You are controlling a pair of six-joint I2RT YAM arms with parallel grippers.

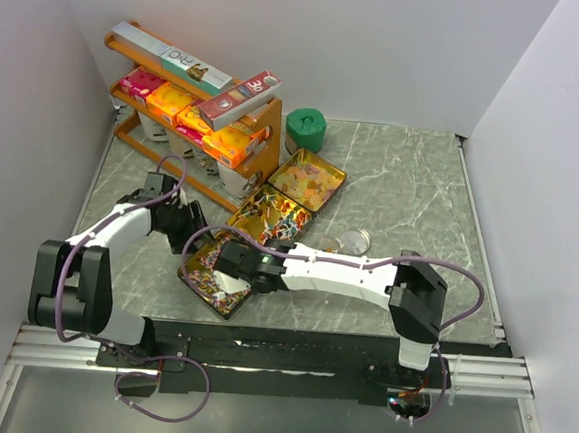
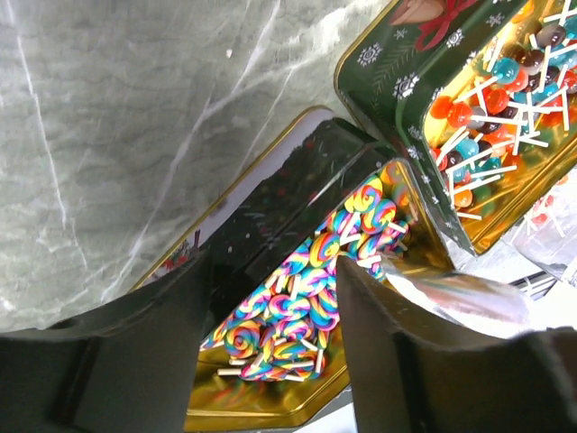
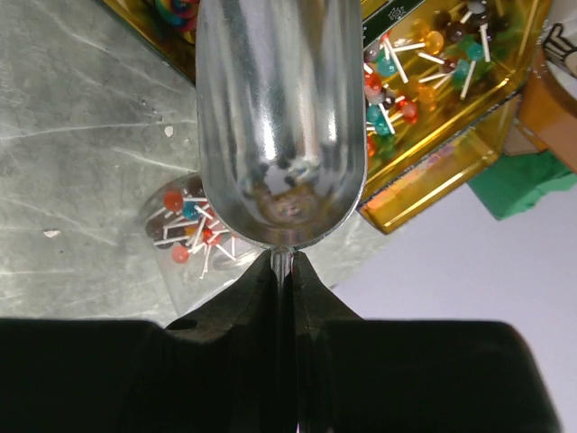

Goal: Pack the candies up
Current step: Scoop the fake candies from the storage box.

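Note:
Three open gold tins hold the candies: rainbow swirl lollipops point(image 2: 297, 298) in the near tin point(image 1: 204, 282), ball lollipops point(image 2: 491, 95) in the middle tin point(image 1: 248, 205), and orange-yellow sweets in the far tin point(image 1: 308, 178). My left gripper point(image 2: 275, 266) point(image 1: 184, 223) is open, its fingers astride the near tin's dark wall point(image 2: 270, 198). My right gripper point(image 3: 281, 260) point(image 1: 234, 262) is shut on the thin handle of an empty metal scoop point(image 3: 279, 117), which hangs over the near tin, away from a clear container point(image 3: 185, 225) with a few ball lollipops.
A wooden rack point(image 1: 260, 139) with orange and pink boxes stands at the back left, with a green jar point(image 1: 304, 129) beside it. The clear container point(image 1: 353, 242) sits right of the tins. White walls close in both sides.

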